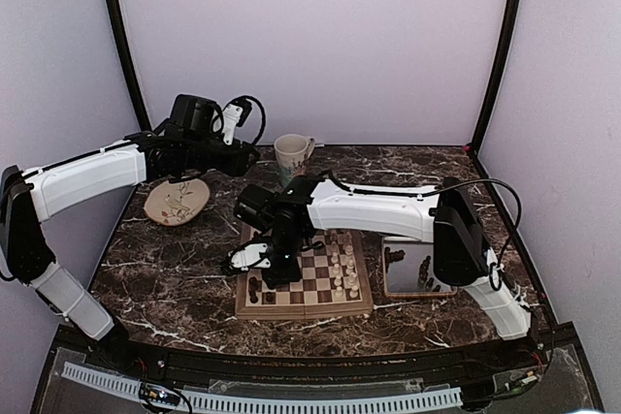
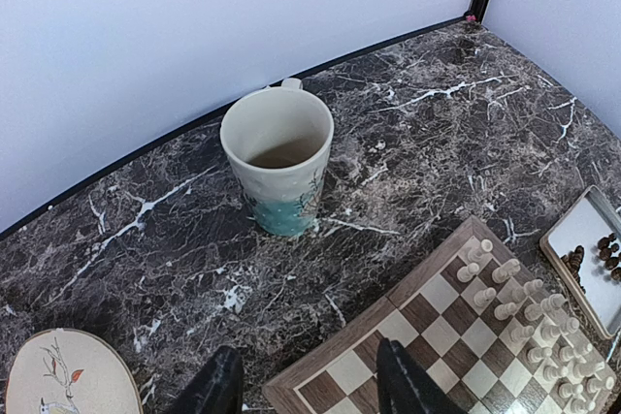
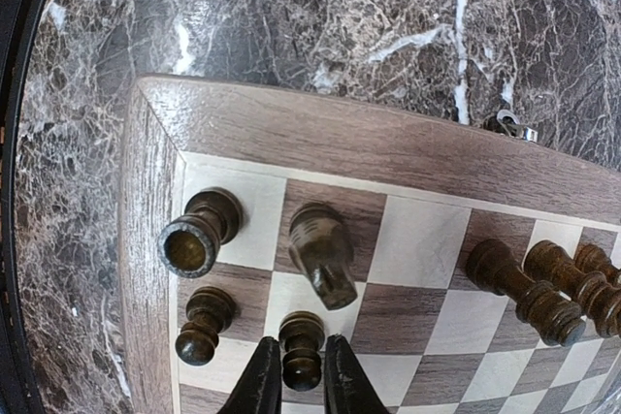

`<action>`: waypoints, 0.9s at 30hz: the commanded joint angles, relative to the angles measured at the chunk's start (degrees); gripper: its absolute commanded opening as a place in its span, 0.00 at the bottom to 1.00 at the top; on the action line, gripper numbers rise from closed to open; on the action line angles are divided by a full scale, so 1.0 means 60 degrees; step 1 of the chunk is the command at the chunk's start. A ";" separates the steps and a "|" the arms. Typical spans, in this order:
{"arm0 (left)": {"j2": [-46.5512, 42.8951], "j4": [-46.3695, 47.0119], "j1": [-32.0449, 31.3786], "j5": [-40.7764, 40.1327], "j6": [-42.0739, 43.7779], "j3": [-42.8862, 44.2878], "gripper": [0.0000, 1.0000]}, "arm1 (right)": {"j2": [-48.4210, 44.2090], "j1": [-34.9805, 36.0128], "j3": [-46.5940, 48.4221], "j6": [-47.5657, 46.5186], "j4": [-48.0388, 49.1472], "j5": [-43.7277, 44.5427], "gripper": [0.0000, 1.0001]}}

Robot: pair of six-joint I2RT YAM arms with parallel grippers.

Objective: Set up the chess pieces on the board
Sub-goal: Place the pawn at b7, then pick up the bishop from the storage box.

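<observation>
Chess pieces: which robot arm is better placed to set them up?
Right. Its tool is open around a dark pawn on the chessboard; the left tool hangs open, off by the mug.

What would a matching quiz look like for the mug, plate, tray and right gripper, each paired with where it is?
Things:
1 mug
2 plate
3 tray
4 right gripper

Places:
A right of the board, holding dark pieces
B fingers on either side of a dark pawn
C behind the board, near the back wall
D back left of the board

Pairs: 1-C; 2-D; 3-A; 4-B
</observation>
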 commanded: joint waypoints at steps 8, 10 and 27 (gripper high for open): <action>-0.0357 -0.0178 0.0039 0.0067 0.0052 0.0337 0.49 | -0.0024 0.0133 0.0341 0.0052 0.0151 -0.0058 0.23; -0.0357 -0.0181 0.0043 0.0049 0.0066 0.0346 0.49 | -0.0259 0.0126 0.0367 0.0051 0.0030 -0.0029 0.23; -0.0106 -0.0199 0.0035 0.0291 -0.0001 0.0338 0.49 | -0.5145 -0.2112 -0.4972 0.0561 0.0378 0.0518 0.26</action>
